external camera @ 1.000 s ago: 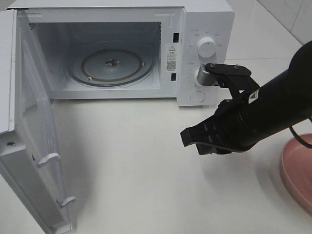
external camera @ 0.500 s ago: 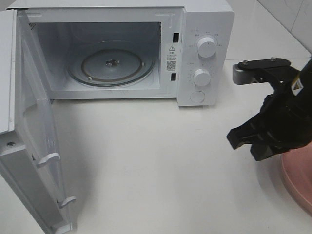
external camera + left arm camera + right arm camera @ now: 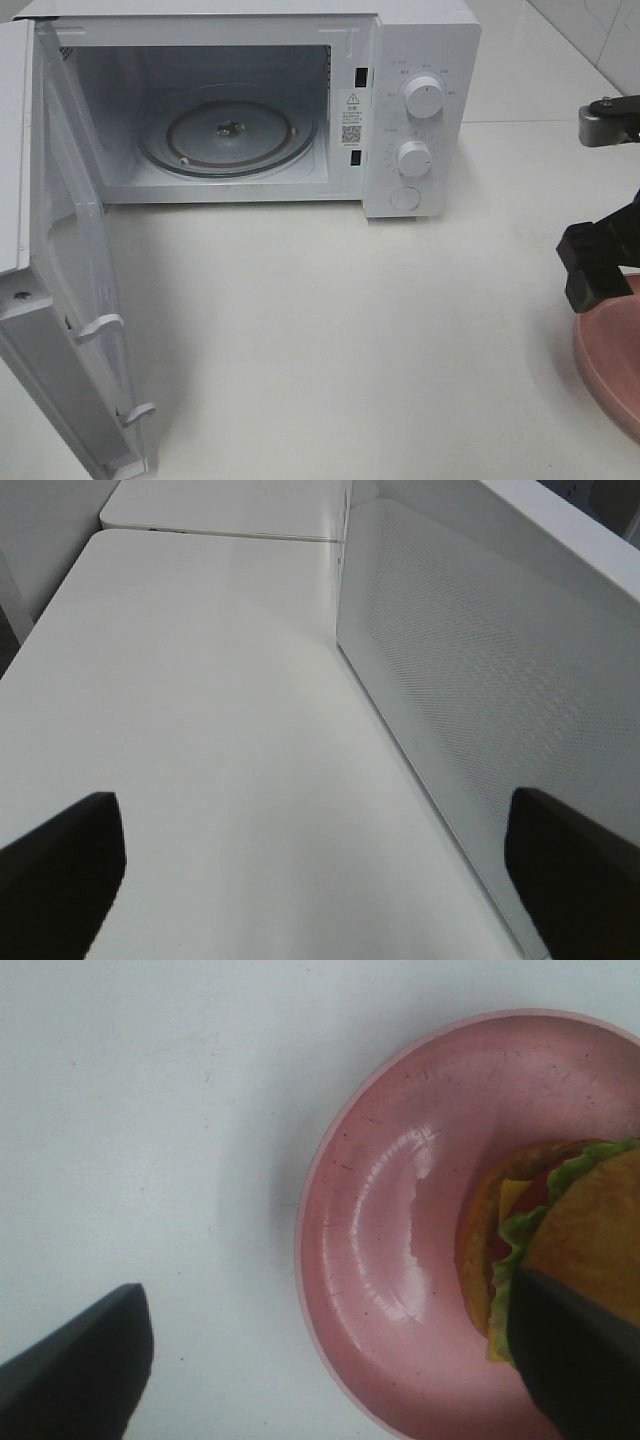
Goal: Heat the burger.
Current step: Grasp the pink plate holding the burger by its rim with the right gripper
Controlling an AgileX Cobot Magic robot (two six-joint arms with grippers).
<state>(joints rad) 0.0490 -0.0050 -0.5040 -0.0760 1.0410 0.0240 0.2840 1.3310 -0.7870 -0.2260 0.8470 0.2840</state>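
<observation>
The burger [image 3: 575, 1225], with a golden bun, green lettuce, tomato and cheese, lies on a pink plate [image 3: 390, 1260]. It shows only in the right wrist view. My right gripper [image 3: 330, 1370] hovers over the plate, open wide; one finger is over the burger's edge and the other over bare table. The exterior view shows that gripper [image 3: 600, 265] at the far right, above the plate's rim [image 3: 605, 355]. My left gripper [image 3: 320, 880] is open and holds nothing, low over the table beside the microwave's door [image 3: 480, 680].
The white microwave [image 3: 420, 100] stands at the back with its door [image 3: 60, 300] swung open to the left. Its glass turntable [image 3: 228, 135] is bare. White tabletop [image 3: 330, 330] lies between the microwave and the plate.
My right gripper has travelled right from the middle of the table to above the pink plate, and its fingers have stayed wide open. The left gripper has not moved.
</observation>
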